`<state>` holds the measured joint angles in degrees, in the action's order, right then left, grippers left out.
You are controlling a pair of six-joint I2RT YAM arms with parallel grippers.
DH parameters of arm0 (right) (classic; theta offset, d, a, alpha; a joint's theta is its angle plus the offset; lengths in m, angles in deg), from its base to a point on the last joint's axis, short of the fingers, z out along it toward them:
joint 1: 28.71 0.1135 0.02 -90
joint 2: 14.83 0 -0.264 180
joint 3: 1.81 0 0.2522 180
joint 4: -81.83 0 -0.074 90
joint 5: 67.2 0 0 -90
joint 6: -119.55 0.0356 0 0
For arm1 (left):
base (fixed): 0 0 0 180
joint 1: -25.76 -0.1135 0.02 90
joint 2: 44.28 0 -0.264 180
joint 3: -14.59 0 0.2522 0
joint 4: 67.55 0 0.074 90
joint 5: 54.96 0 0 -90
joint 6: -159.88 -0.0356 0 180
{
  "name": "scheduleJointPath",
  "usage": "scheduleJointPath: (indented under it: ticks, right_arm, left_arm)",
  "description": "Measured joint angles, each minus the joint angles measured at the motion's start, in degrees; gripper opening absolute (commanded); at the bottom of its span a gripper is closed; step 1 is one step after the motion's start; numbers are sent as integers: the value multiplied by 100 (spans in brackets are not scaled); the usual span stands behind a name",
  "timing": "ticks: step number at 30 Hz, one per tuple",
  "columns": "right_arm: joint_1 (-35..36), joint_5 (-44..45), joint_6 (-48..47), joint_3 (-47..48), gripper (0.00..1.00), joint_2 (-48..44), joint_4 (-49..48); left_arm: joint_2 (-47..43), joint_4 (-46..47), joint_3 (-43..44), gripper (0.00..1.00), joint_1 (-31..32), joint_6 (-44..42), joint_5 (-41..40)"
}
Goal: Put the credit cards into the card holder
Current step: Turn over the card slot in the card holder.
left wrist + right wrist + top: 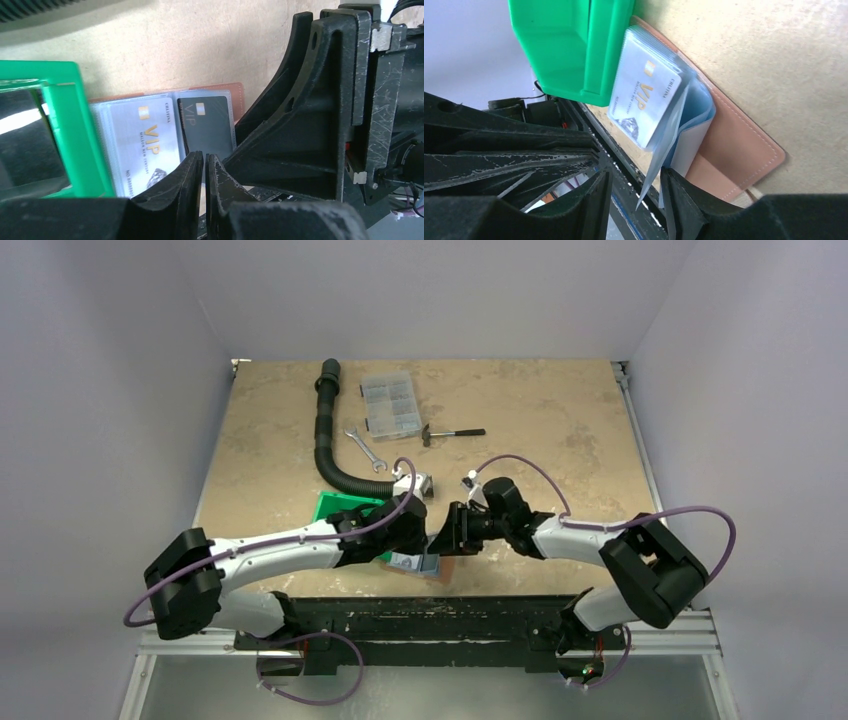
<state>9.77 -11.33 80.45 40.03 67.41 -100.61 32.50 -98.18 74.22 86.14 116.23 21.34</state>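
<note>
The card holder [418, 564] lies open at the table's near edge, against the green bin [341, 509]. In the left wrist view its clear pockets hold a silver VIP card [145, 140] and a black VIP card [205, 125]. In the right wrist view its reddish-brown cover [734, 145] lies flat, with the silver card [646, 100] on top of fanned grey-blue sleeves. My left gripper [205, 167] is shut and empty just in front of the cards. My right gripper [634, 197] is open, with a loose sleeve edge hanging between its fingers. One right finger [679, 200] touches the sleeves.
The green bin [65, 125] sits immediately left of the holder. At the back lie a black ribbed hose [325, 430], a clear compartment box [390, 403], a wrench [365, 448] and a small hammer [450, 433]. The two grippers [432, 538] are close together over the holder.
</note>
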Motion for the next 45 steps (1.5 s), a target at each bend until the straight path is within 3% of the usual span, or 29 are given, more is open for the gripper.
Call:
scheduleJointPath:
  ticks: [13,25,45]
  right_arm:
    - [254,-15,-81,472,51,448,39]
    - [376,-55,-79,708,52,909,-70]
    - [437,68,-98,704,82,654,50]
  left_arm:
    - [-1073,-1126,208,17,-271,-101,-577]
    - [-1248,-1384,269,17,-295,-98,-651]
    - [-1261,-1191,267,17,-295,-94,-330]
